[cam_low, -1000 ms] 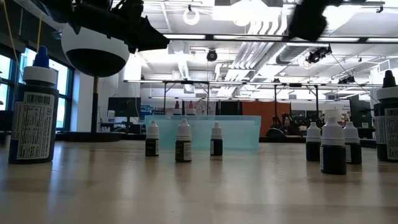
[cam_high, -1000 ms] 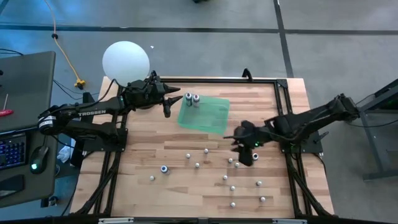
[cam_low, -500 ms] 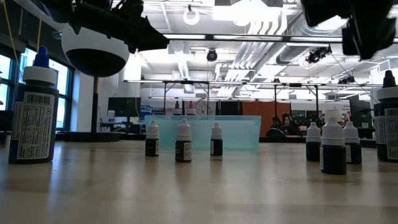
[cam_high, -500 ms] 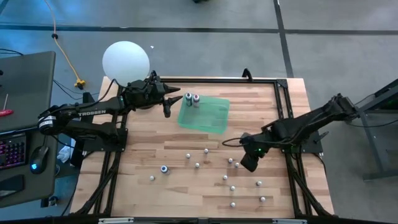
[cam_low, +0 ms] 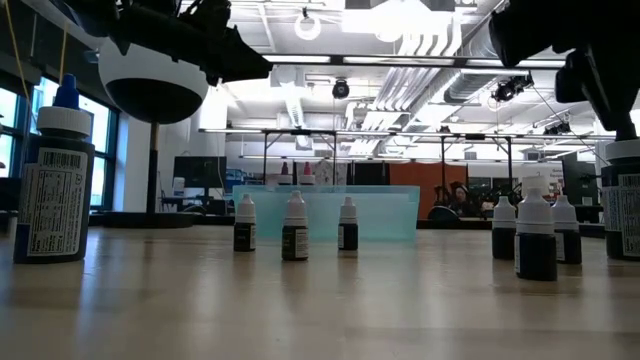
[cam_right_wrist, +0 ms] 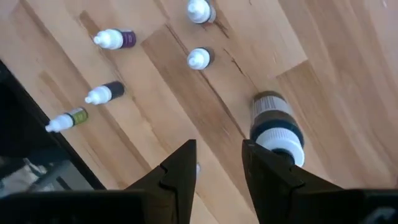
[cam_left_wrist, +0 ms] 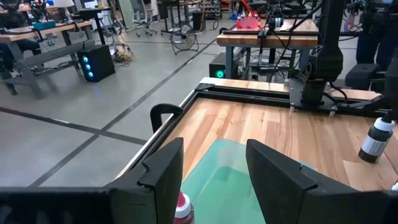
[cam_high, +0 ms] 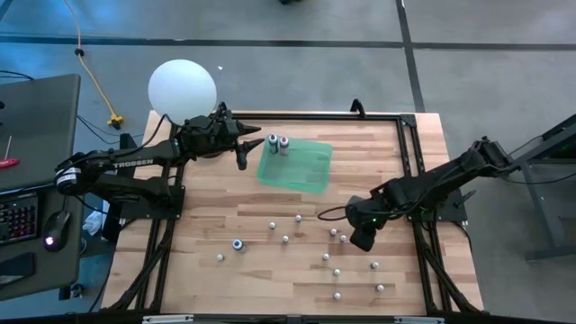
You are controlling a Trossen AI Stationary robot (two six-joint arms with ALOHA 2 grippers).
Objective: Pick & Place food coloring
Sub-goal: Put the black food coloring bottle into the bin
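Several small whitish-topped food coloring bottles (cam_high: 337, 272) stand scattered on the wooden table's near half. A larger blue-topped one (cam_high: 238, 244) stands at near left. Two larger bottles (cam_high: 278, 142) stand in the green tray (cam_high: 301, 166) at the far middle. My right gripper (cam_high: 358, 238) hovers open and empty above the scattered bottles, pointing down. Its wrist view shows a larger dark-and-white bottle (cam_right_wrist: 277, 127) just beside its fingers (cam_right_wrist: 180, 165). My left gripper (cam_high: 245, 153) waits open and empty at the tray's left edge, a pink-topped bottle (cam_left_wrist: 181, 208) just below it.
A large white globe (cam_high: 182, 90) stands at the table's far left corner behind the left arm. A black frame (cam_high: 409, 135) runs along the table's far and right edges. The low view shows bottles in a row (cam_low: 294, 228) before the tray (cam_low: 385, 212).
My right gripper has moved toward the table's near edge and a little to the right, turning as it went, and now hangs over the scattered bottles. It has stayed open. The left arm and the bottles have kept still.
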